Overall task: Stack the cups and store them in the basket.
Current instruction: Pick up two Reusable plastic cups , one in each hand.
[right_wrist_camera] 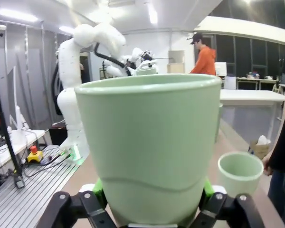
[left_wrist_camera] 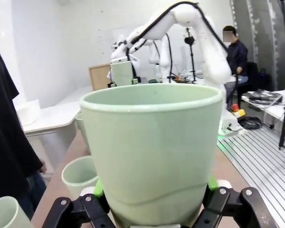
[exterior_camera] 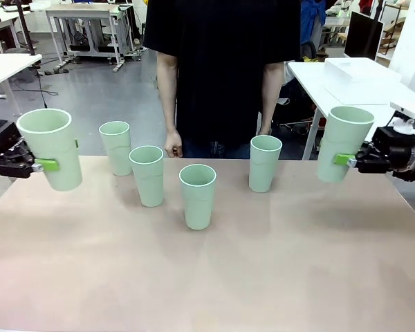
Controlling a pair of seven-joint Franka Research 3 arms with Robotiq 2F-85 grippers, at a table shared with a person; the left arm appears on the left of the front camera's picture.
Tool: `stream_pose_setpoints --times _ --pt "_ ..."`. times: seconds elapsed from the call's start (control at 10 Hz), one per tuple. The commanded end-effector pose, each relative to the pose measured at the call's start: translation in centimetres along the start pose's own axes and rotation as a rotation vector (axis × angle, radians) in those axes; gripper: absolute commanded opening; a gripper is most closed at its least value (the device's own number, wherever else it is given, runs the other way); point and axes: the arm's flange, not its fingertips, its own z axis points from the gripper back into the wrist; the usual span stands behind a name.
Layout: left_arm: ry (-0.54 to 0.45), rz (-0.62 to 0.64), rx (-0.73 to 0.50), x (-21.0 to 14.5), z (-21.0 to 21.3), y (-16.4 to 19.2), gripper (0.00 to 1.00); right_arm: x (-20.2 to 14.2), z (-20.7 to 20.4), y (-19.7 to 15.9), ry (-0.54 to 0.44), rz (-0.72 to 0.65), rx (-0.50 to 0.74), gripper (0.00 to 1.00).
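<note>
1. Tan desk (exterior_camera: 207, 277) in a lab room. A person (exterior_camera: 221, 62) in a black top stands at the far side, one hand (exterior_camera: 173, 144) at the desk edge.
2. At the left edge, left fingers (exterior_camera: 47, 164) are clamped on the left-held cup (exterior_camera: 50, 142), mint green, clear of the desk, mouth up, tilted a bit.
3. At the right edge, right fingers (exterior_camera: 342, 159) are clamped on the right-held cup (exterior_camera: 346, 135), also lifted, near upright.
4. Four more cups stand mouth-up on the desk, all apart: far-left cup (exterior_camera: 115, 147), second cup (exterior_camera: 148, 175), centre cup (exterior_camera: 198, 196), right-of-centre cup (exterior_camera: 265, 163).
5. Step, my read: both pickups done, nesting not yet begun, no stack anywhere.
6. Next move likely: bring one held cup over a standing cup, line up the rims, lower straight in, then release. Coming in off-centre could knock the standing cup over.
7. Hard to see: in both wrist views the fingers hide the held cups' bases. In the front view each far finger sits behind its cup, and both arms are cut off at the frame edges.
</note>
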Motion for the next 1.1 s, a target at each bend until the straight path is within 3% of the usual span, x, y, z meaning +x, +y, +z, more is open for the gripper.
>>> stream_pose_setpoints --times 0.0,0.5,1.0 --pt "0.014 0.037 0.120 2.8 -3.7 -0.4 0.85 1.9 -3.3 1.2 -0.028 -0.008 -0.095 0.84" --pt "-0.057 0.089 0.181 6.9 -8.8 1.4 0.85 2.5 -8.1 1.2 -0.019 -0.002 -0.167 0.84" --pt "-0.094 0.066 0.151 4.7 -9.4 1.0 0.85 2.7 -7.1 1.7 0.002 -0.008 -0.145 0.84"
